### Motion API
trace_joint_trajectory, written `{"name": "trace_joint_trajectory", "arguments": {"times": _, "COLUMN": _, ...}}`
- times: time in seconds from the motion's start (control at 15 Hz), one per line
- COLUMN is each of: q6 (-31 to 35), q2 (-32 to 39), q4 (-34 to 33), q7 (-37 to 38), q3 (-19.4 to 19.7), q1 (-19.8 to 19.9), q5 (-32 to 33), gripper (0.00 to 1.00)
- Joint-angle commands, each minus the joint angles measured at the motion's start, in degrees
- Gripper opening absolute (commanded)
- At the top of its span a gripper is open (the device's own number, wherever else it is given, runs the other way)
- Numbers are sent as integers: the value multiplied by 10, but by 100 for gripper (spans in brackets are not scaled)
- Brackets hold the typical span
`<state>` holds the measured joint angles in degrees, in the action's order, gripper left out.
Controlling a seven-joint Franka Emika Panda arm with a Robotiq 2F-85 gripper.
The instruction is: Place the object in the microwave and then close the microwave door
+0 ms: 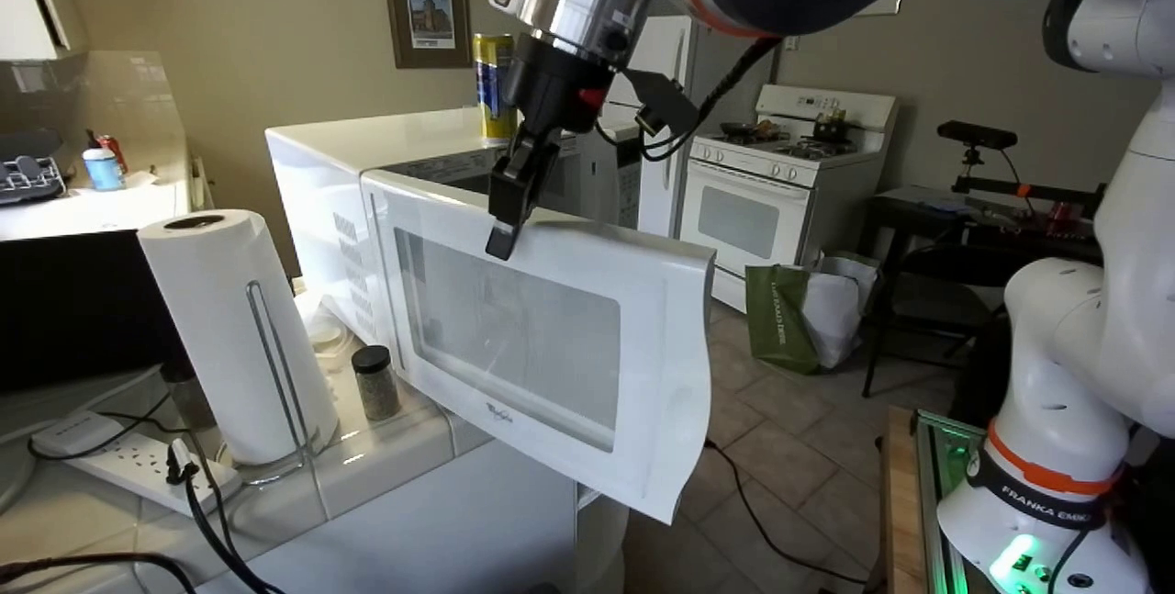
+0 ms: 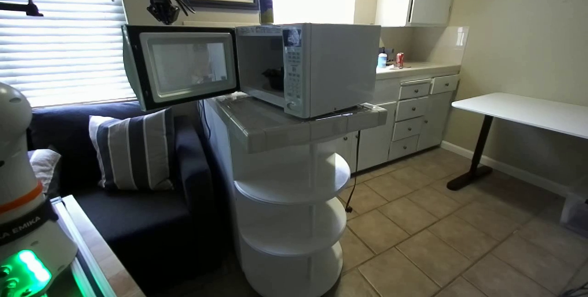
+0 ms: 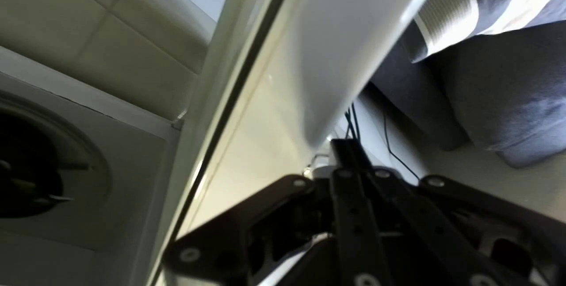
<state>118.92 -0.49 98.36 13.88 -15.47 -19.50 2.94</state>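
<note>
The white microwave [image 1: 317, 218] stands on the tiled counter, also seen in an exterior view [image 2: 340, 65]. The microwave door [image 1: 514, 337] is swung wide open; its inner side shows in an exterior view [image 2: 188, 65]. A dark object [image 2: 274, 78] sits inside the microwave; in the wrist view this dark object [image 3: 26, 175] rests on the round turntable. My gripper [image 1: 503, 240] points down at the outer face of the door, over its upper edge. In the wrist view the gripper's fingertips [image 3: 349, 151] are together with nothing between them. Whether they touch the door I cannot tell.
A tall yellow and blue can [image 1: 494, 89] stands on top of the microwave. A paper towel roll [image 1: 239, 337], a spice jar [image 1: 374, 383] and a power strip [image 1: 138, 465] stand near the door's hinge side. A sofa [image 2: 119, 214] is below the open door.
</note>
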Motion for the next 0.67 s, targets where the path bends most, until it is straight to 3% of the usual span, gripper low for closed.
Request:
{"name": "trace_joint_trajectory", "arguments": {"times": 0.0, "q6": -85, "q2": 20, "q4": -54, "q7": 96, "q3": -5, "q1": 13, "q5": 40, "gripper": 0}}
{"name": "trace_joint_trajectory", "arguments": {"times": 0.33, "q6": -143, "q2": 41, "q4": -86, "q7": 174, "q3": 12, "q1": 36, "q5": 47, "gripper": 0}}
{"name": "trace_joint_trajectory", "arguments": {"times": 0.6, "q6": -153, "q2": 61, "q4": -98, "q7": 216, "q3": 32, "q1": 53, "q5": 42, "gripper": 0}}
